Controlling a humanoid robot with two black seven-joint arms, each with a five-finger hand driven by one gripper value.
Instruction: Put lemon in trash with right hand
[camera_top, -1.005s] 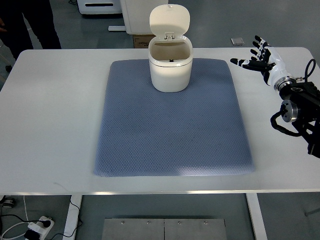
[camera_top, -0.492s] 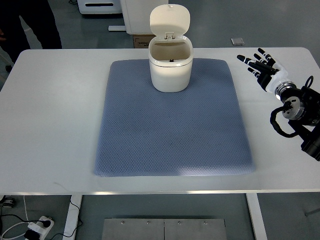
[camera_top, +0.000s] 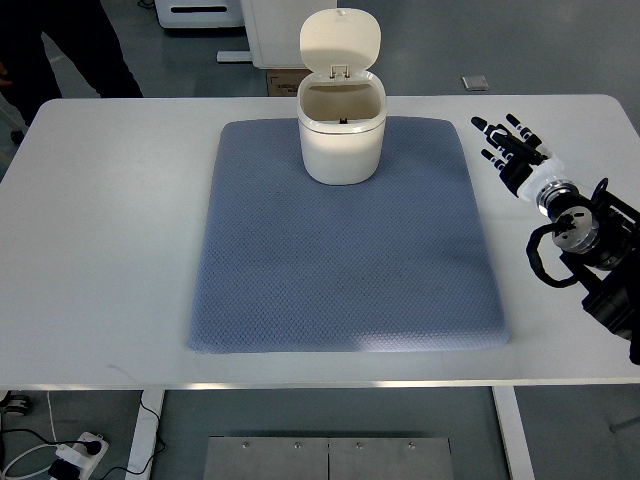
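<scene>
The fingers of the right hand are spread apart and straight, pointing up and to the picture's left, and they pinch nothing: there is open space between each black-tipped digit and no object against the palm. The hand hangs over bare table to the right of the blue mat, with its wrist and dark cabled forearm running off toward the right edge. That posture reads as an empty, relaxed hand rather than one carrying or about to close on something.

The lemon cannot be found anywhere in view. It is not between the fingers, not on the mat, and not on the white surface around it. The likeliest place is inside the trash bin, whose interior is only partly visible from this angle; a small dark mark shows at its near inner rim, but no yellow fruit can be made out. So I judge the drop as probably done, though that cannot be confirmed from here.

The bin stands upright at the far edge of the mat, centred, its hinged lid tipped back and open, which leaves the mouth clear for a drop from above. It is well apart from the hand. The left hand does not show.

A person's dark trousers stand beyond the table's far left corner.
</scene>
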